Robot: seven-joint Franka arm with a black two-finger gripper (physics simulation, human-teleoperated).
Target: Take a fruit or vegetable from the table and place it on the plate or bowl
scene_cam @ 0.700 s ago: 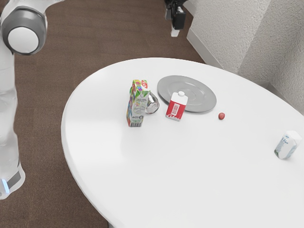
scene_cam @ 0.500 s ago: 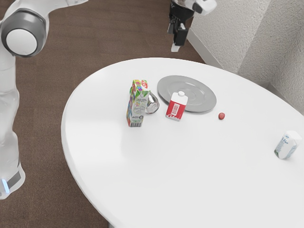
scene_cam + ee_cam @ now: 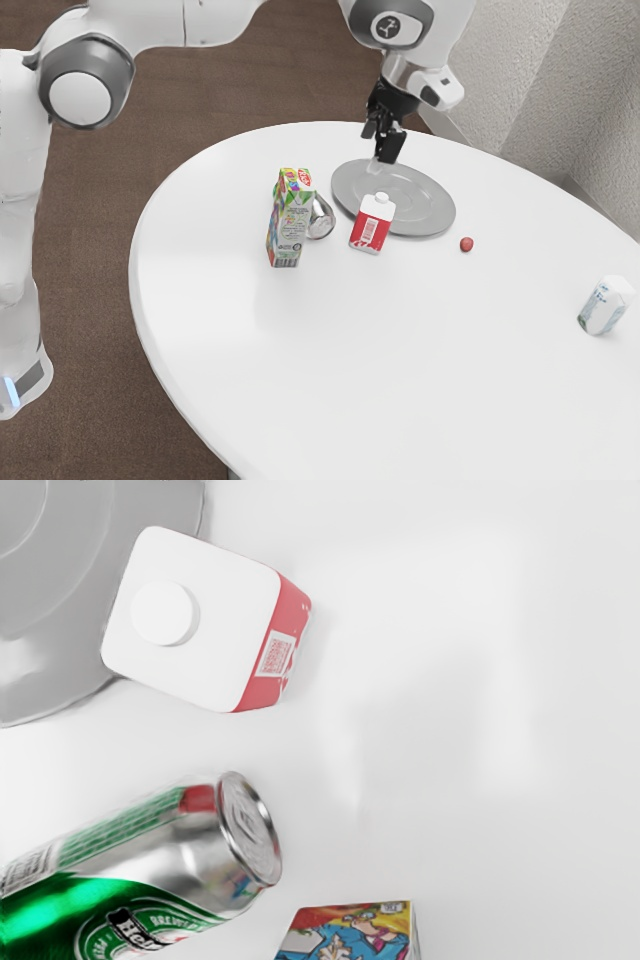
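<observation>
A small round red fruit (image 3: 466, 244) lies on the white table, just off the grey plate (image 3: 410, 195) toward the exterior view's right. My gripper (image 3: 386, 143) hangs above the plate's far rim, well apart from the fruit. Its fingers look open, with nothing between them. In the wrist view, part of the plate (image 3: 55, 570) lies under the hand.
A red-and-white carton (image 3: 372, 222) stands against the plate's near rim and is also seen from above (image 3: 205, 620). A green can (image 3: 130, 880) lies beside a colourful juice carton (image 3: 290, 217). A white-and-blue carton (image 3: 604, 305) stands at the far right. The table's edge (image 3: 140, 290) curves round at the left.
My arm has swung down, bringing the gripper from above the floor behind the table to just over the plate's far rim. The objects have not moved.
</observation>
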